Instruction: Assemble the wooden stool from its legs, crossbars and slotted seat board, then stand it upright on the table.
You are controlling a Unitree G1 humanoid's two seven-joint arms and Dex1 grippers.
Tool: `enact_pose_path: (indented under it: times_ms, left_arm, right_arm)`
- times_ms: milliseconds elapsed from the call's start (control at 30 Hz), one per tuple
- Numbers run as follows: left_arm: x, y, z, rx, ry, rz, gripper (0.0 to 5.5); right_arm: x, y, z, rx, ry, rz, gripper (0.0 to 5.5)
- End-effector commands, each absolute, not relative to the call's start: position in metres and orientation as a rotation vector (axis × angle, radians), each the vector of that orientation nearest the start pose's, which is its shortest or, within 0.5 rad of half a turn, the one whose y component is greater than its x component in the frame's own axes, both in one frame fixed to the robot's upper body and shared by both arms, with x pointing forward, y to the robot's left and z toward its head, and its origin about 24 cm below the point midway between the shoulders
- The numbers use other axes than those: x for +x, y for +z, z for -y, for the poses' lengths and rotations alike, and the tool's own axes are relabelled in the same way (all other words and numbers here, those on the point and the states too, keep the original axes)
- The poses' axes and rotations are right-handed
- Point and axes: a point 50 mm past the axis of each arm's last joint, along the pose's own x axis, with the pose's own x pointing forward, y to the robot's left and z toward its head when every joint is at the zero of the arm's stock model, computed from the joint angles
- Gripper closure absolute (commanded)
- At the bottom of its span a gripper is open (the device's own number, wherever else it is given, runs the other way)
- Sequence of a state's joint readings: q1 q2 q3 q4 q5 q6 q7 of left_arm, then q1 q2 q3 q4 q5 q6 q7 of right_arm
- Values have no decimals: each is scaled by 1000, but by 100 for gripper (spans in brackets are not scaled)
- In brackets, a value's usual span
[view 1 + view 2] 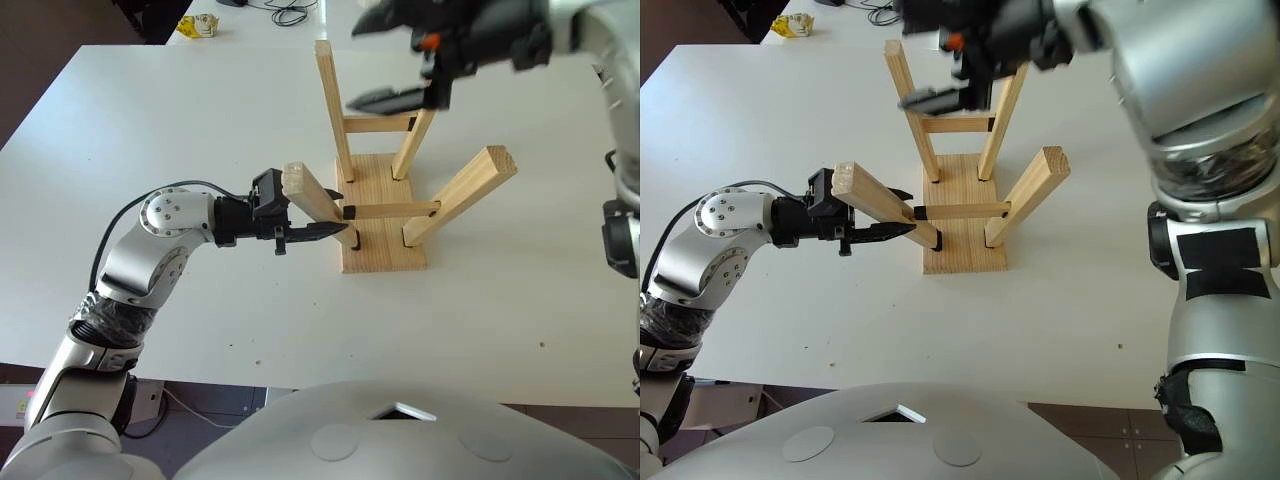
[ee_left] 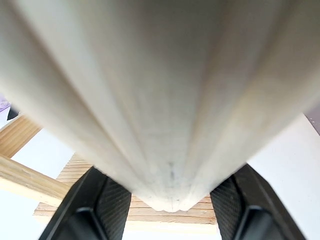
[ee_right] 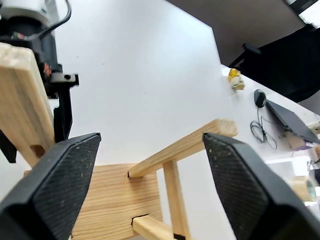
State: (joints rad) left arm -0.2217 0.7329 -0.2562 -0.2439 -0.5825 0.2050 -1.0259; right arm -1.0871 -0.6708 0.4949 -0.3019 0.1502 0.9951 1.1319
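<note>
From the head, the slotted seat board (image 1: 385,258) lies flat near the middle of the white tabletop (image 1: 180,110), with four legs pointing up from it. The far-left leg (image 1: 333,105) stands at the board's 11 o'clock and the far-right leg (image 1: 412,148) at 1 o'clock, with a crossbar (image 1: 375,124) joining them. The near-left leg (image 1: 308,193) leans out toward 9 o'clock from the 8 o'clock corner. The near-right leg (image 1: 465,190) leans toward 3 o'clock from the 4 o'clock corner. A second crossbar (image 1: 392,210) spans these two. The left pincer (image 1: 330,213) comes in from 9 o'clock and is clenched on the near-left leg, low on its length. The right pincer (image 1: 385,60) hangs released above the far pair at 12 o'clock, apart from the wood. A yellow object (image 1: 203,25) sits at the tabletop's 11 o'clock edge.

At the left wrist, pale wood lies close against the camera, and two black fingers (image 2: 110,205) press its sides. The board shows beyond them.

At the right wrist, two ribbed pads (image 3: 60,185) stand wide apart. Between them are the board, two legs and a crossbar.
</note>
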Motion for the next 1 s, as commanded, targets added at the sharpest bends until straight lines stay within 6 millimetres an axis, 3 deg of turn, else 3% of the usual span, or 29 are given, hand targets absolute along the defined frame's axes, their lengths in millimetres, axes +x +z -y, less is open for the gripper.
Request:
enact_pose_path:
  times_ms: [33, 200, 467, 700, 1000]
  left_arm:
    - [226, 74, -155, 206, -1366, -363, 344]
    - [226, 75, -154, 217, -1383, -367, 344]
    - [226, 76, -156, 240, -1400, -383, 344]
    - [230, 74, -154, 262, -1399, -396, 344]
    - [232, 70, -151, 292, -1409, -420, 344]
  right_arm:
    - [296, 223, 77, -961, 1203, -328, 174]
    - [300, 204, 74, -984, 1214, -360, 174]
    - [290, 196, 80, -1018, 1281, -382, 174]
    - [269, 181, 87, -1038, 1397, -432, 174]
    - [266, 181, 85, -1033, 1420, -416, 174]
